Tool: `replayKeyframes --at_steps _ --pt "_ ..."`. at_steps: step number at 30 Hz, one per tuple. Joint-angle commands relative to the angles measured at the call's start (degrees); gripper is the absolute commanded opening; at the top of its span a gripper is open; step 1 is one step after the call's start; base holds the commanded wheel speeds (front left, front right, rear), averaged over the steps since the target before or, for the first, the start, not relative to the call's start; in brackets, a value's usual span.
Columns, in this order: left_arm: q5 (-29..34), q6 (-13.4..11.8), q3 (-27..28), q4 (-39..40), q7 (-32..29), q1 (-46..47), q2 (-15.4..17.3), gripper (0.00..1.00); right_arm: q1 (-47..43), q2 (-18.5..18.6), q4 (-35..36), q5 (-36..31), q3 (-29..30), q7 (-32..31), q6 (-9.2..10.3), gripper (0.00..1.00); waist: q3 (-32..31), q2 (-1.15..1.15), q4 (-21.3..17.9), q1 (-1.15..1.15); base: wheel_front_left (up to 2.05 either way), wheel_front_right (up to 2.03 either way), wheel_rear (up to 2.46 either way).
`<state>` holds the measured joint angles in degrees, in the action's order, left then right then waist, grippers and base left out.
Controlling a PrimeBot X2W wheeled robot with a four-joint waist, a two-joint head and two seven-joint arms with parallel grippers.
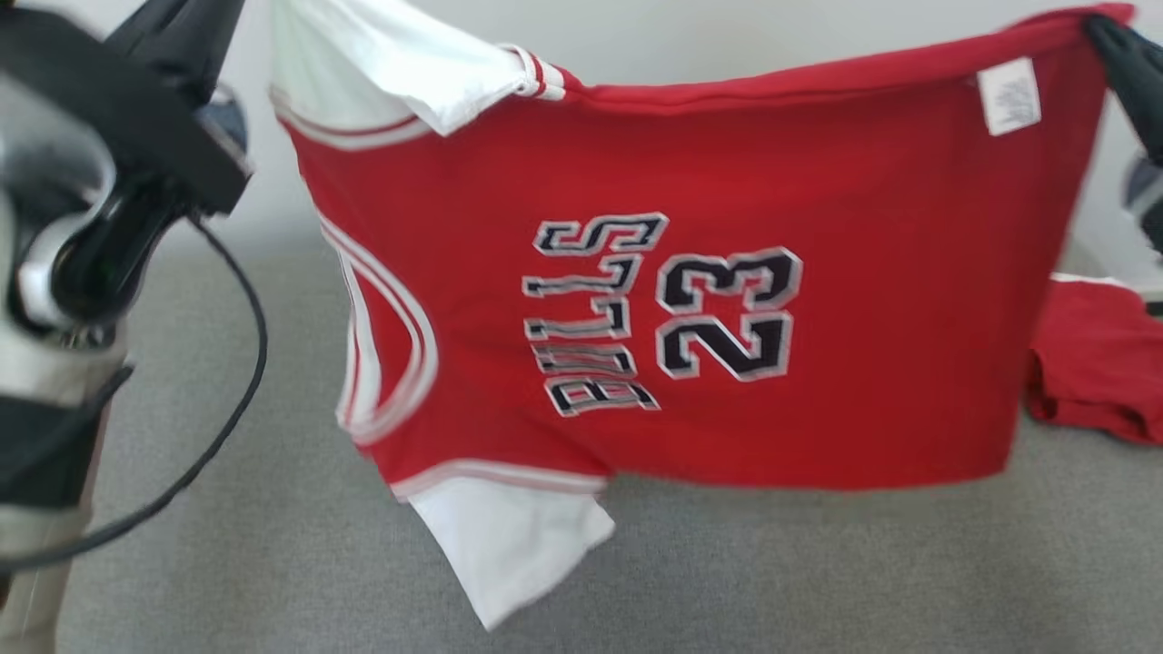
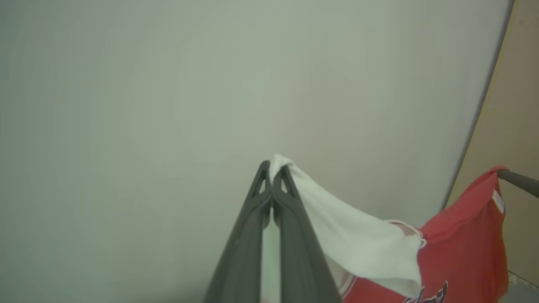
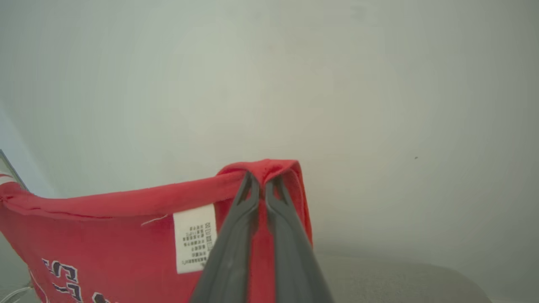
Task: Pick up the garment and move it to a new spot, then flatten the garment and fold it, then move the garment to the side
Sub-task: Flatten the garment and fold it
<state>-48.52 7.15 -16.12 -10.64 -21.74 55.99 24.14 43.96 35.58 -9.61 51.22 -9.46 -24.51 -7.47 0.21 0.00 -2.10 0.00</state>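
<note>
The garment (image 1: 872,272) is a red jersey with white sleeves and "BULLS 23" lettering. It hangs sideways in the air, stretched between my two grippers above the grey surface. In the left wrist view my left gripper (image 2: 271,168) is shut on the tip of a white sleeve (image 2: 358,244). My right gripper (image 1: 1104,32) is shut on the red hem corner at the upper right, close to the white care label (image 1: 1010,95). The right wrist view shows the right gripper (image 3: 261,179) pinching the folded red hem (image 3: 126,202). A second white sleeve (image 1: 509,545) dangles at the bottom.
My left forearm (image 1: 91,227) and its black cable (image 1: 245,363) fill the left side. Another red cloth (image 1: 1099,363) lies bunched on the grey surface (image 1: 772,581) at the right. A pale wall (image 1: 727,36) stands behind.
</note>
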Motion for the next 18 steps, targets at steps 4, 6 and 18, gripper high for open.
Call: replayKeyframes --at_steps 4,6,18 --pt "4.92 0.26 -9.35 -5.91 4.09 11.93 -0.43 0.0 12.34 -3.63 -8.89 -7.0 -4.42 1.35 -0.01 0.0 10.42 0.0 0.56 0.0 0.0 0.0 0.0" --pt "7.6 0.24 -13.37 -10.14 8.9 18.04 -0.03 0.0 18.98 -6.19 -13.91 -10.75 -5.65 3.77 -0.01 0.0 14.96 0.0 0.44 0.0 0.0 0.0 0.0" --pt "25.69 -2.48 -13.86 -28.18 36.87 44.88 -0.9 0.0 44.08 -17.28 -37.56 -30.49 -3.47 35.43 -0.01 0.0 33.3 0.0 -2.85 0.0 0.0 0.0 0.0"
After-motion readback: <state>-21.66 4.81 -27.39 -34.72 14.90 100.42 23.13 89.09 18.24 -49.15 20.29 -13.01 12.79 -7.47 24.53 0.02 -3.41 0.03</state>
